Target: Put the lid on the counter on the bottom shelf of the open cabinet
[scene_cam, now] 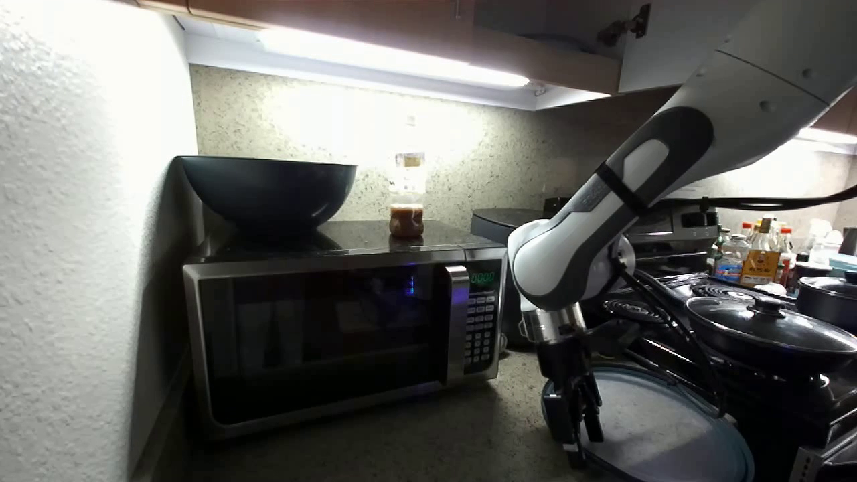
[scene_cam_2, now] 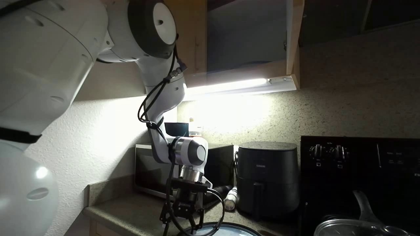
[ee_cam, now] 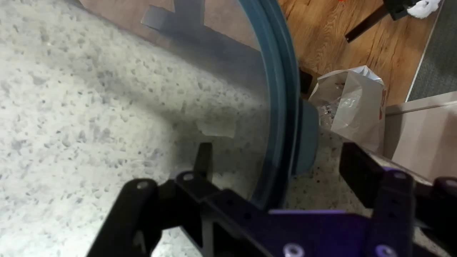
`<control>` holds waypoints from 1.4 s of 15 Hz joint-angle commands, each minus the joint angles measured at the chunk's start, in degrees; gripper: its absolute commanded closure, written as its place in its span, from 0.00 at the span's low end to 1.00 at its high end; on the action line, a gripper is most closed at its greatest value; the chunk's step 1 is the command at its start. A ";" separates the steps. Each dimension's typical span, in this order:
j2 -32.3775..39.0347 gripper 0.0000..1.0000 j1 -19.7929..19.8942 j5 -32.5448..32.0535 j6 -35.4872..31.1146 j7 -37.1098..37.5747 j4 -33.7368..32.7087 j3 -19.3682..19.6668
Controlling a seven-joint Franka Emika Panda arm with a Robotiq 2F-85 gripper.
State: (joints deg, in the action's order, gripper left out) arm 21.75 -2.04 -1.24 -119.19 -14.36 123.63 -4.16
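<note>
The lid (scene_cam: 659,418), a wide clear disc with a blue-grey rim, lies on the speckled counter (scene_cam: 428,442). My gripper (ee_cam: 275,153) is open, pointing down at the lid's edge. In the wrist view the rim (ee_cam: 280,89) and its blue tab run between the spread fingers, with a gap on both sides. One finger (ee_cam: 204,157) is over the glass, the other outside the rim. Overhead, the open cabinet (scene_cam_2: 246,36) has its door swung out. A dark curved edge (scene_cam_2: 259,62) peeks over its bottom front; the bottom shelf's surface is hidden.
A microwave (scene_cam: 335,335) carries a dark bowl (scene_cam: 268,191) and a bottle (scene_cam: 407,217). Beside it stands a black air fryer (scene_cam_2: 267,183). The stove with lidded pans (scene_cam: 770,331) borders the lid. A bag (ee_cam: 353,103) sits below the counter edge.
</note>
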 commanded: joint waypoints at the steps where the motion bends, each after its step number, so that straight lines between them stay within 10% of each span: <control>1: 0.41 0.40 1.02 -0.09 0.76 -1.99 -0.88 -0.19; 10: -0.89 0.97 3.28 2.08 -0.30 -7.31 -0.11 -0.46; 21: -22.30 0.96 1.50 0.61 -2.04 -1.65 14.57 0.17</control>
State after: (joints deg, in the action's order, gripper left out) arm 10.74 0.42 0.10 -119.40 -18.71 129.58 -4.08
